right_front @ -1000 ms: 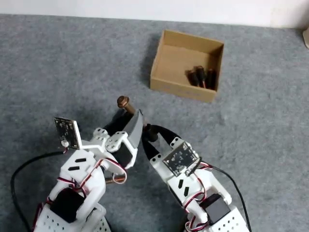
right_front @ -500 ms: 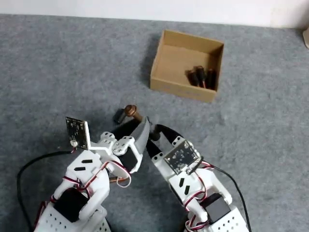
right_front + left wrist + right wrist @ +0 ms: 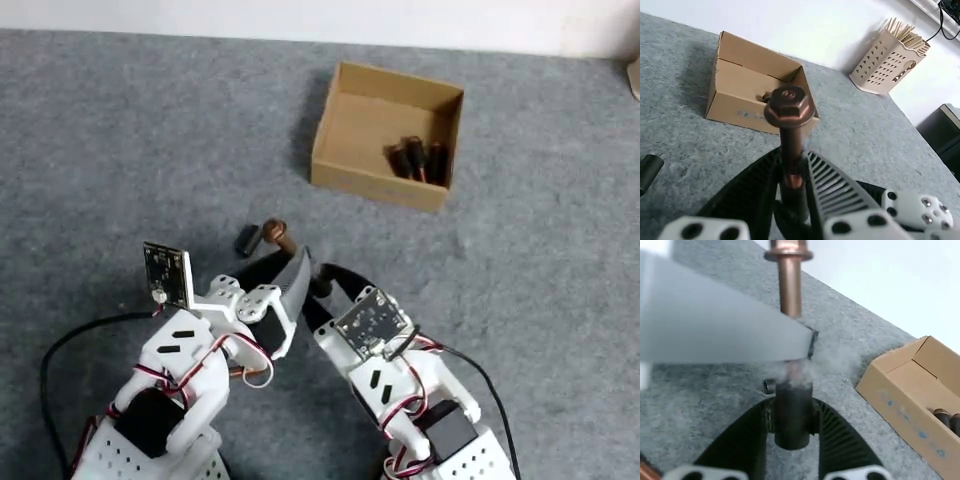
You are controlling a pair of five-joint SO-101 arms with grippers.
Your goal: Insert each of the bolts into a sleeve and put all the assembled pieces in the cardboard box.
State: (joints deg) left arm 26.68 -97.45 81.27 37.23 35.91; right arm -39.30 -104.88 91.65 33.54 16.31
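Note:
My left gripper (image 3: 290, 262) is shut on a copper bolt (image 3: 274, 233) with its hex head (image 3: 789, 105) pointing up and away. My right gripper (image 3: 792, 415) is shut on a dark sleeve (image 3: 792, 412) just below the bolt. The bolt's shaft (image 3: 790, 285) runs down to the sleeve's mouth; the left gripper's finger (image 3: 725, 325) hides the joint. A second dark sleeve (image 3: 248, 239) lies loose on the table beside the bolt head. The cardboard box (image 3: 345, 165) stands beyond, with several assembled pieces (image 3: 418, 158) in its right end.
Grey felt covers the table (image 3: 120, 150). A beige perforated holder (image 3: 890, 62) with sticks stands to the right of the box. A black cable (image 3: 60, 345) loops by the left arm's base.
The left arm has swung right and towards the right gripper, bringing the bolt over the held sleeve. The loose sleeve behind it has come into sight. The right arm barely shifted.

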